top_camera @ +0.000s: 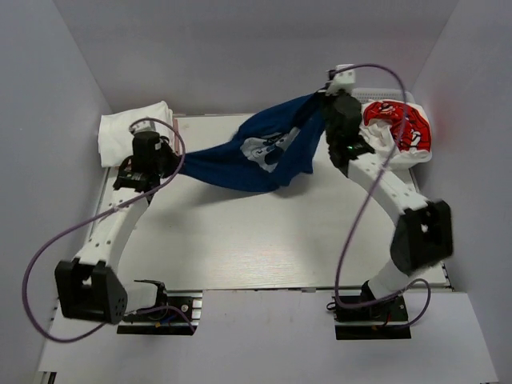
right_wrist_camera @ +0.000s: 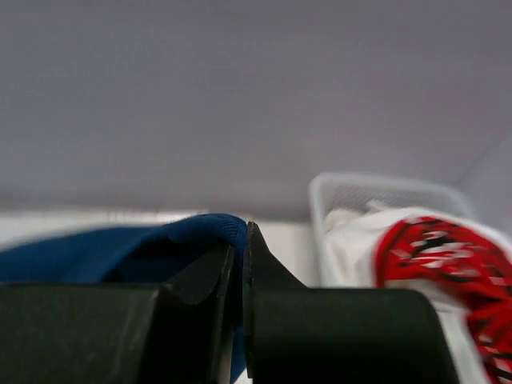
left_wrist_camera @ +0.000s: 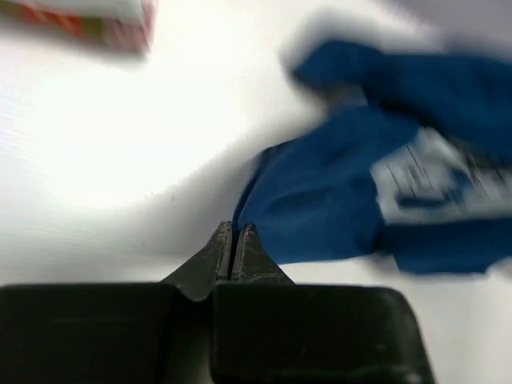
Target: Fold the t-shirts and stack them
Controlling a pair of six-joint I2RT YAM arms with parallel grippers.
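Navy blue t-shirt (top_camera: 240, 164) is up off the table (top_camera: 240, 240), stretched in a sagging band between the two arms across the far half of the work area. Its left end is drawn to a narrow point, and its right end rises higher, towards the far right corner. The middle hangs lowest in loose folds, with the white print (top_camera: 268, 148) crumpled but facing up. In the left wrist view the cloth is blurred, a deep blue with a pale patch.

The left gripper (left_wrist_camera: 234, 244) has its jaws pressed together, pinching the shirt's narrow left end. The right gripper (right_wrist_camera: 242, 248) is clamped on a rolled blue hem, which curls over the top of its left finger.

A folded white t-shirt (top_camera: 128, 132) lies at the far left corner, just beyond the left wrist. At the far right stands the white lattice basket (right_wrist_camera: 376, 192), holding a bunched red t-shirt (top_camera: 396, 126) with white marks, which lies on top of white cloth (top_camera: 384, 150).
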